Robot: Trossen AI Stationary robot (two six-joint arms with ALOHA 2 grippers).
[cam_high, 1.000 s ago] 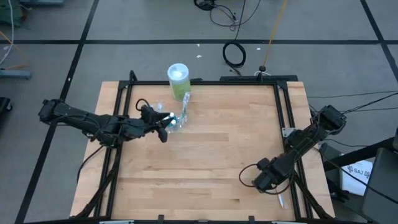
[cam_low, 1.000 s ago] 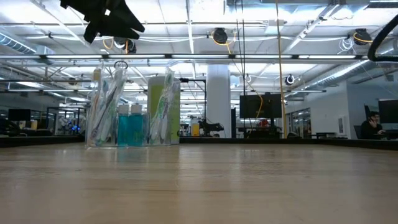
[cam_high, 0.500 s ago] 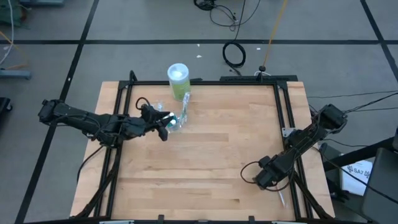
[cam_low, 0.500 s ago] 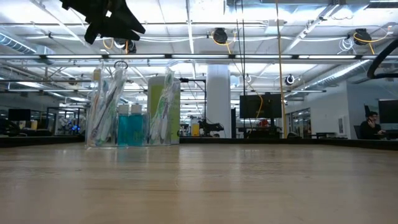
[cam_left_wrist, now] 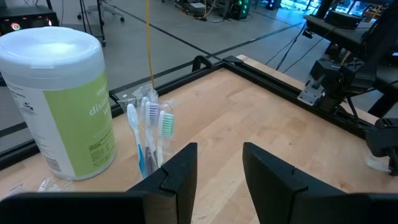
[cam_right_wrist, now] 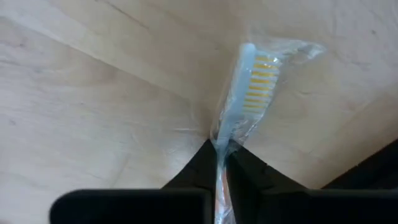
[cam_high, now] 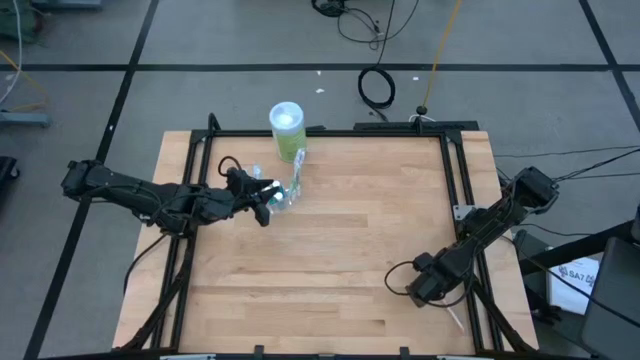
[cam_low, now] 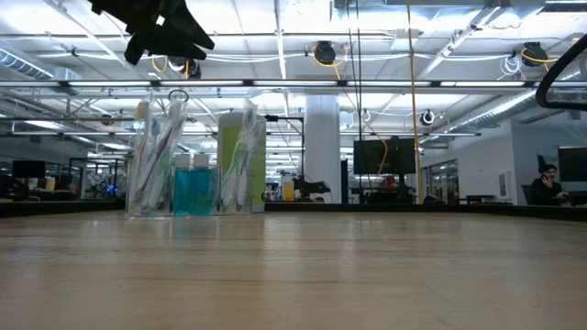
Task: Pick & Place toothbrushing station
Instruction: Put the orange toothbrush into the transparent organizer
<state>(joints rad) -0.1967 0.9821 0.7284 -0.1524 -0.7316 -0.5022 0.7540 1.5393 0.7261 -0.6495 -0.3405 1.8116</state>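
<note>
Right tool (cam_right_wrist: 221, 148) pinches one wrapped toothbrush (cam_right_wrist: 249, 87); left tool (cam_left_wrist: 217, 177), half open and empty, faces three toothbrushes (cam_left_wrist: 149, 127).

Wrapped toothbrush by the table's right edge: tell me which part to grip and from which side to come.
Grip the handle of the wrapped toothbrush, not the yellow-bristled head. It lies flat on the table, so come straight down from above with the fingers straddling the thin handle across its width. The right gripper is shut on it just that way, pinching the handle below the head, which sticks out free beyond the fingertips.
</note>
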